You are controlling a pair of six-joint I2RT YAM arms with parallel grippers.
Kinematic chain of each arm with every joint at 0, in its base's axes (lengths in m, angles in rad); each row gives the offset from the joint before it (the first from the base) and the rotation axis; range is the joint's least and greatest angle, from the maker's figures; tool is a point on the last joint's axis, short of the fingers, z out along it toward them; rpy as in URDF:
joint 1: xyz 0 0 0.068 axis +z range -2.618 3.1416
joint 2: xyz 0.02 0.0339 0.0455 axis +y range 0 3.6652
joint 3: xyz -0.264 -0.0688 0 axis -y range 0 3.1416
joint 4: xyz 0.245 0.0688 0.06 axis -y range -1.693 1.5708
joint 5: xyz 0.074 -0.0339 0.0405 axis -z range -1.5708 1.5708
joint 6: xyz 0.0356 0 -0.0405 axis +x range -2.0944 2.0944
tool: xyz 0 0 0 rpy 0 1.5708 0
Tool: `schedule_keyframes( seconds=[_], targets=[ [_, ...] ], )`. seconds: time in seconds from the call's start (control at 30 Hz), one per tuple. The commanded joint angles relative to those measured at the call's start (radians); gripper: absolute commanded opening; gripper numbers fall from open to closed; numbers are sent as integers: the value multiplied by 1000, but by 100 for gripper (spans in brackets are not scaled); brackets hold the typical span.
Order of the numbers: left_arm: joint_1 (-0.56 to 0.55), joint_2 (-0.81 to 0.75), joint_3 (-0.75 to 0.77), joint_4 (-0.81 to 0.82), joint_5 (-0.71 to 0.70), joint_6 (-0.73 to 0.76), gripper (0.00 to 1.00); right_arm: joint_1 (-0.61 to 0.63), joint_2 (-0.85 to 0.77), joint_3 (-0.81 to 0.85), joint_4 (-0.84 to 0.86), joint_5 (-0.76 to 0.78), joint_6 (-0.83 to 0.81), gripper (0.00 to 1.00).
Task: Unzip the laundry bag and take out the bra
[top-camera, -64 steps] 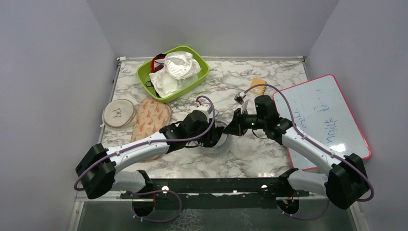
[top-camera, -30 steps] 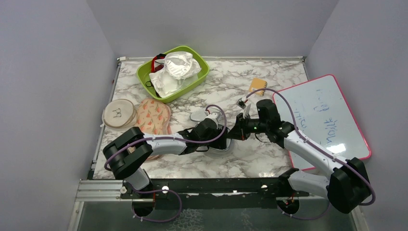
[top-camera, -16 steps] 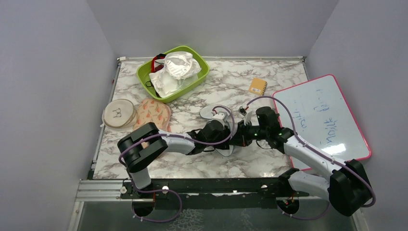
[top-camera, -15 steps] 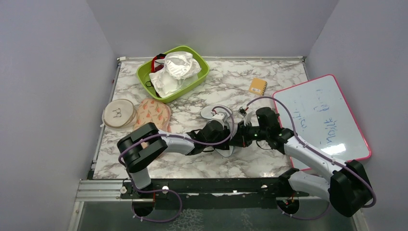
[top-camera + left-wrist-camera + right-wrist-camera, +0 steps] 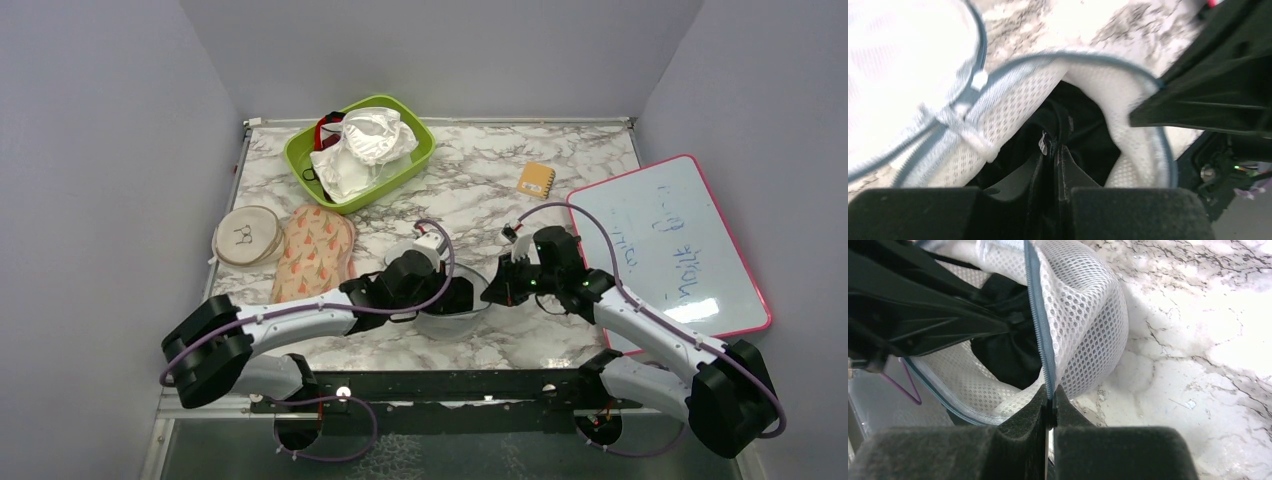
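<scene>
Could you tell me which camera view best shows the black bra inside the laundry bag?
The right wrist view: the black bra shows sharp inside the open laundry bag. The left wrist view shows it dark and blurred, pinched by the left gripper. In the top view it is just a black patch inside the open bag.

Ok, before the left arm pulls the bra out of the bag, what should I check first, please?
1. Bag open: ok, the zip band is parted and the black bra shows inside.
2. Left gripper shut on the bra: ok.
3. Right gripper shut on the zip band, holding the rim: ok.
4. Bra free of the mesh, no snag: cannot tell.
5. Which part of the bra is gripped, cup or strap: cannot tell.
</scene>
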Motion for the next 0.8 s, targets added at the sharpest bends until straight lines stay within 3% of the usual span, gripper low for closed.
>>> schedule_keyframes(
  seconds=[0.0, 0.17, 0.33, 0.77],
  targets=[
    [-2, -114, 8, -53, -25, 49, 0, 4, -16, -27, 91, -87, 26, 1],
    [-2, -184, 58, -82, -15, 74, 0, 3, -1, -41, 149, -147, 44, 1],
    [-2, -229, 143, -125, -3, 116, 0, 4, 14, -27, 129, -102, 47, 1],
    [-3, -319, 456, -186, 183, 245, 0, 4, 63, -17, 143, -74, 59, 1]
  ],
)
